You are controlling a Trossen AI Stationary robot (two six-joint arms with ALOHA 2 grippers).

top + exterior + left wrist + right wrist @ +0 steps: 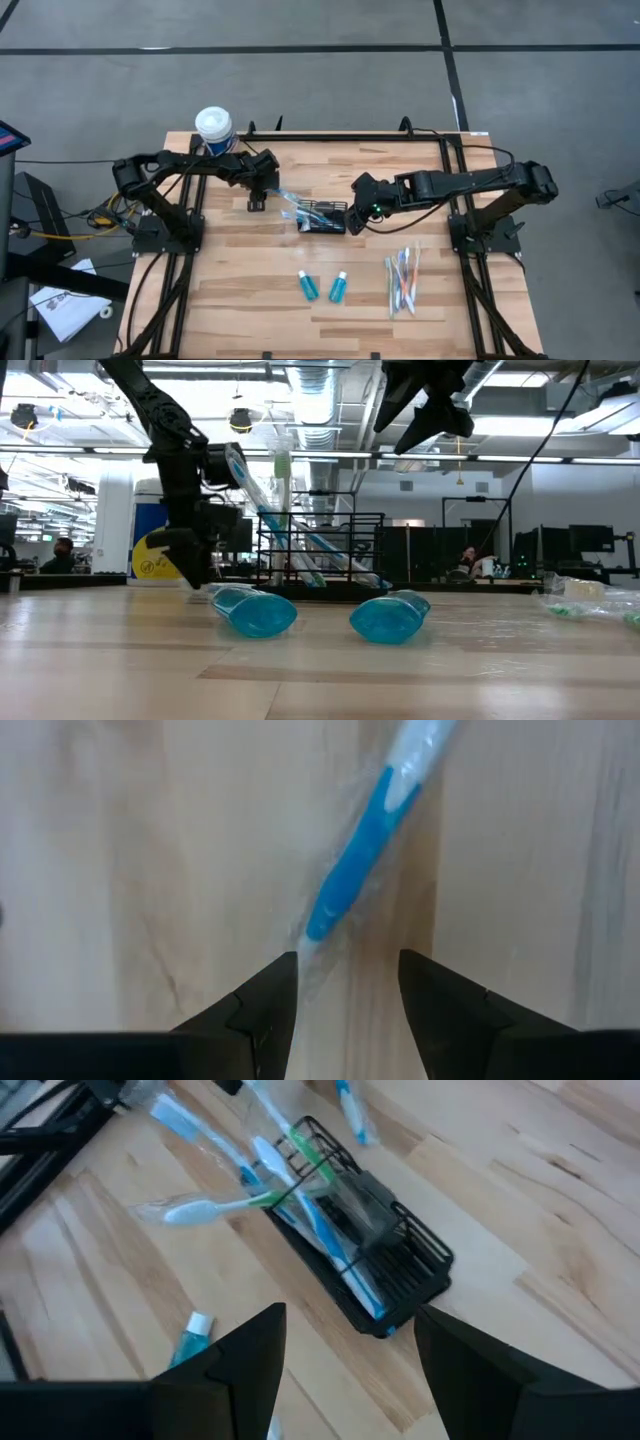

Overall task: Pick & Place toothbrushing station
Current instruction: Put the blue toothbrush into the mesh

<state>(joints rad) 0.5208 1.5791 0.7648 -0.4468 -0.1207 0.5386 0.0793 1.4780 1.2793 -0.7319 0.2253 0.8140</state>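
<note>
Basket (325, 217): one, black wire mesh, near the middle of the counter (240, 290), a little toward the far edge.
Basket axis: long side runs left to right across the counter, roughly parallel to the far edge.
Brushes in basket: several, count unclear; in the right wrist view they lean out over the basket's left end, one with a green neck (262, 1201).
Brush by the left gripper, not yet held: one, blue and white in clear wrap, slanting from the left gripper toward the basket.
Loose brushes (402, 280): a bunch near the right front corner, about four, lying front to back.
Tubes: two, teal, side by side near the front edge, left tube (308, 286) and right tube (338, 286), apart from each other.
Canister (214, 129): one, white lid, at the far left corner.
Left gripper (258, 200): just left of the basket, fingers partly spread around the wrapped end of the brush not yet held.
Right gripper (352, 218): at the basket's right end, raised above it, fingers half open, holding nothing.
Counter: pale wood planks in a black frame.
Room: grey floor below; behind, an open workspace with desks, monitors and seated people.
</note>
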